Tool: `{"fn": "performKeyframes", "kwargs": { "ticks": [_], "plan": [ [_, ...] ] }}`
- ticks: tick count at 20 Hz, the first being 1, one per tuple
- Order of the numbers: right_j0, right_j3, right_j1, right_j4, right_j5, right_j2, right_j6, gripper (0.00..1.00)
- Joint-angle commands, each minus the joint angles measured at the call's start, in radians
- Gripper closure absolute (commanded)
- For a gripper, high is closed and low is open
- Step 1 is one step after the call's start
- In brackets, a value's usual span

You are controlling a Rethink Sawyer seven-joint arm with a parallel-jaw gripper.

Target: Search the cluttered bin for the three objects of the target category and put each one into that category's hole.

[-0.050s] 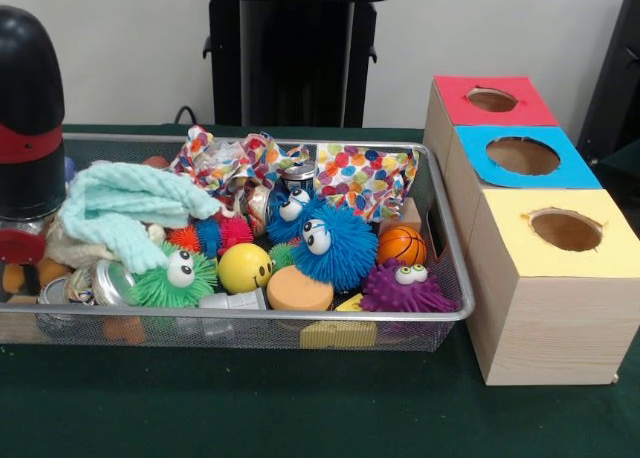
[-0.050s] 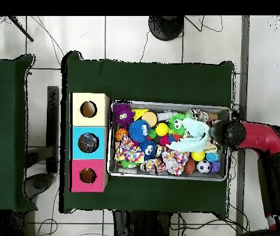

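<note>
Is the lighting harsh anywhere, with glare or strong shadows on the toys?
Front view: soft, even light; only small highlights on the round metal tins and the wire mesh bin rim. Overhead view: even too, no strong shadows; the white tiled floor looks bright.

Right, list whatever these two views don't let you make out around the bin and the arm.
- Gripper: only partly visible in the front view, hidden overhead. In the front view the arm fills the left edge; overhead its end covers the bin's end.
- Items under the mint cloth: covered in both views.
- Insides of the box holes: dark, contents unseen.
- Small toys by the soccer ball, overhead: too small to identify.
</note>
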Motion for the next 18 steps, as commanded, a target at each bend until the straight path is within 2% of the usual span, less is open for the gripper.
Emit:
{"fn": "performKeyframes", "kwargs": {
  "ticks": [1, 2, 4, 6, 10, 13, 16, 18],
  "plan": [
    [-0.041, 0.091, 0.087, -0.013, -0.129, -0.022, 0.098, 1.00],
    [-0.052, 0.099, 0.089, -0.007, -0.154, -0.014, 0.110, 1.00],
    [-0.071, 0.132, 0.080, 0.017, -0.146, 0.010, 0.072, 1.00],
    [-0.090, 0.164, 0.053, 0.061, -0.161, 0.023, 0.115, 1.00],
    [-0.049, 0.228, -0.093, 0.088, -0.128, -0.018, 0.168, 1.00],
    [-0.023, 0.313, -0.236, 0.127, -0.101, -0.029, 0.202, 1.00],
    [-0.016, 0.398, -0.367, 0.181, -0.061, -0.013, 0.198, 1.00],
    [-0.016, 0.442, -0.420, 0.224, -0.046, 0.001, 0.200, 1.00]
  ]
}}
